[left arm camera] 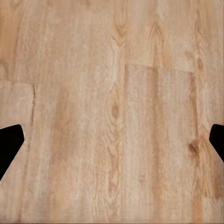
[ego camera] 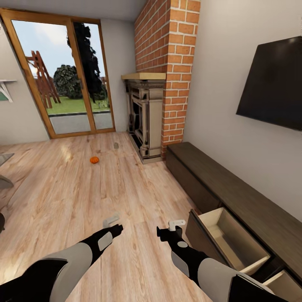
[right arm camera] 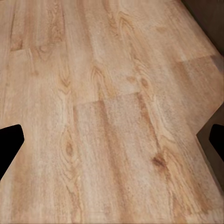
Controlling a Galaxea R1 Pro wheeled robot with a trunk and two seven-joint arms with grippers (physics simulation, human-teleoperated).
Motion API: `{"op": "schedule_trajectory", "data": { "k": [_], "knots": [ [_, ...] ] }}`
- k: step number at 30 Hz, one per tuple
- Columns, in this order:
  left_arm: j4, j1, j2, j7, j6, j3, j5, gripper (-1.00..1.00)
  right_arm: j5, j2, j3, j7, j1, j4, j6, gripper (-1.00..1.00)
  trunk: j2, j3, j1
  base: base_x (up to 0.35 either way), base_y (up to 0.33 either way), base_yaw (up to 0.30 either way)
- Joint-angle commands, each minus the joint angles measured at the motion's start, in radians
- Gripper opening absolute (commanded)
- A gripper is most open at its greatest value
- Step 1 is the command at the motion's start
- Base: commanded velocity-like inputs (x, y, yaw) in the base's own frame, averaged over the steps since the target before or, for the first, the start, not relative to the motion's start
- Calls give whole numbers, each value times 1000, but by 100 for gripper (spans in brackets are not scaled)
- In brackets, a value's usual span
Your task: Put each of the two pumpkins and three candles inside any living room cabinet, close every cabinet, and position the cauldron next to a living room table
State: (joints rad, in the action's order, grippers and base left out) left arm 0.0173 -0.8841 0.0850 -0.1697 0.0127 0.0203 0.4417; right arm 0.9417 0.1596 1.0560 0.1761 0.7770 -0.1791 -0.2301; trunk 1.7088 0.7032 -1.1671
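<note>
Task partly open, mid-run by look of it. Your left gripper point(ego camera: 113, 221) and right gripper point(ego camera: 173, 226): fingers spread apart, nothing held, both over bare floor point(ego camera: 84, 197). One pumpkin point(ego camera: 94, 160) on floor, well ahead, between glass doors and fireplace. One candle point(ego camera: 116, 145) beyond it, near fireplace point(ego camera: 144, 121). Cabinet point(ego camera: 235, 197) along right wall, drawer point(ego camera: 230, 241) pulled out, looks empty. Left for you: fetch both, stow, shut drawers, handle cauldron.

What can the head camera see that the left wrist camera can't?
The head view takes in the room: an orange pumpkin on the floor, a small candle beyond it near the fireplace, the dark cabinet with a drawer pulled open, the TV and the glass doors. The left wrist view adds a close look at the wood grain between its dark fingertips. Both show the plank floor.
</note>
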Motion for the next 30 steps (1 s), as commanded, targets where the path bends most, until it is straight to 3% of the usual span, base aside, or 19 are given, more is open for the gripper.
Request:
{"op": "schedule_trajectory", "data": {
  "k": [1,3,14,30],
  "knots": [
    [1,2,-4,-4,1,3,5,100,8,0,9,5,1,0,-3,100,0,-1,0,-52,21,0],
    [1,9,-18,-4,1,3,5,100,7,0,9,5,1,0,-3,100,0,-4,0,-119,134,0],
    [1,12,-19,-4,1,3,4,100,8,1,10,5,1,0,-2,100,0,-12,0,-143,217,0],
    [1,13,-23,-4,1,3,2,100,6,3,12,5,0,0,-2,100,0,-18,0,-8,41,106]
  ]
}}
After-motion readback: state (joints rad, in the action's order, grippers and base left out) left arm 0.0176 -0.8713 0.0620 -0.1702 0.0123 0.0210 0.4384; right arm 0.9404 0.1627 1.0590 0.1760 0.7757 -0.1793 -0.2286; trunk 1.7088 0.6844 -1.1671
